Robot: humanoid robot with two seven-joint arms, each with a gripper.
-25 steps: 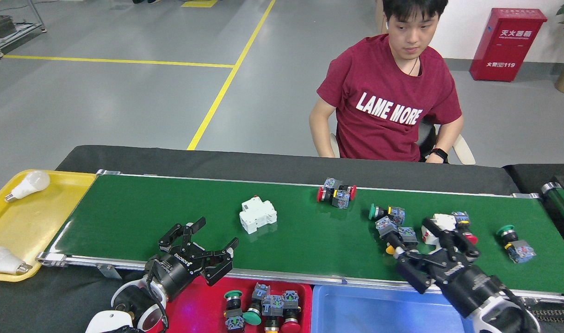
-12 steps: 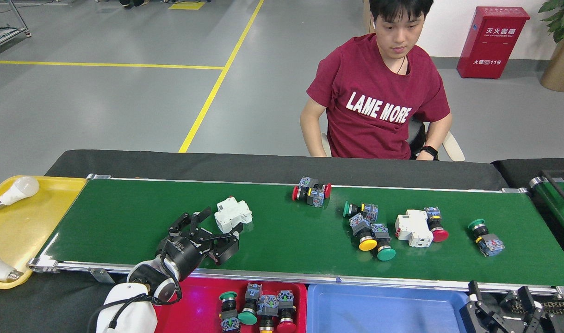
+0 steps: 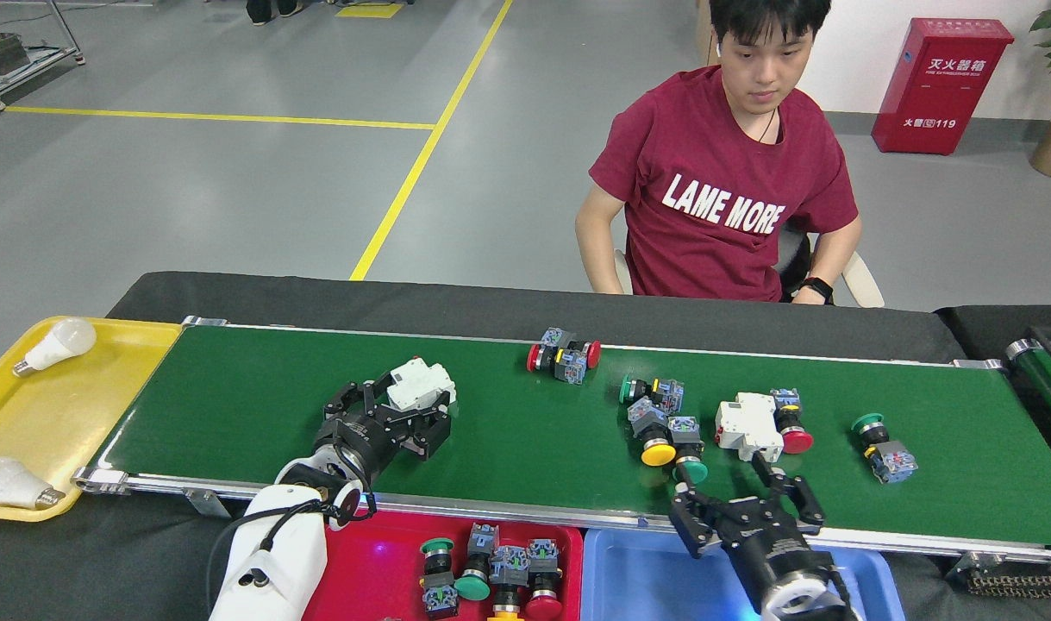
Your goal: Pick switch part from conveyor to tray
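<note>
Two grippers are over the conveyor [image 3: 258, 405] at once, so watch both. Your left gripper [image 3: 411, 412] has its fingers spread either side of the white breaker block [image 3: 419, 384]; whether they already grip it you cannot tell from this angle. Your right gripper [image 3: 743, 507] hangs over the near rail with fingers wide and empty, just short of the cluster of yellow and green push-button switches [image 3: 663, 427].

Risks, as I judge them: that cluster is tangled, so closing on one switch could drag or flick its neighbours, or nudge the second white block [image 3: 747, 424] and the red button [image 3: 791, 429] touching it. If the belt is running, a slow close would land behind the part. On the left, a partial hold on the block's corner could let it twist out, and it belongs in a different tray from the switches, so a mix-up is possible. The red switch pair [image 3: 564, 355] near the far rail and the lone green switch [image 3: 883, 447] to the right are easier, isolated targets.

Containers: the red tray [image 3: 378, 569] below the belt holds several push-button switches bunched together, green, red and yellow caps showing. The blue tray [image 3: 646, 578] beside it looks empty where visible. The yellow tray [image 3: 51, 414] at the left end holds two light bulbs [image 3: 55, 343], well apart.
</note>
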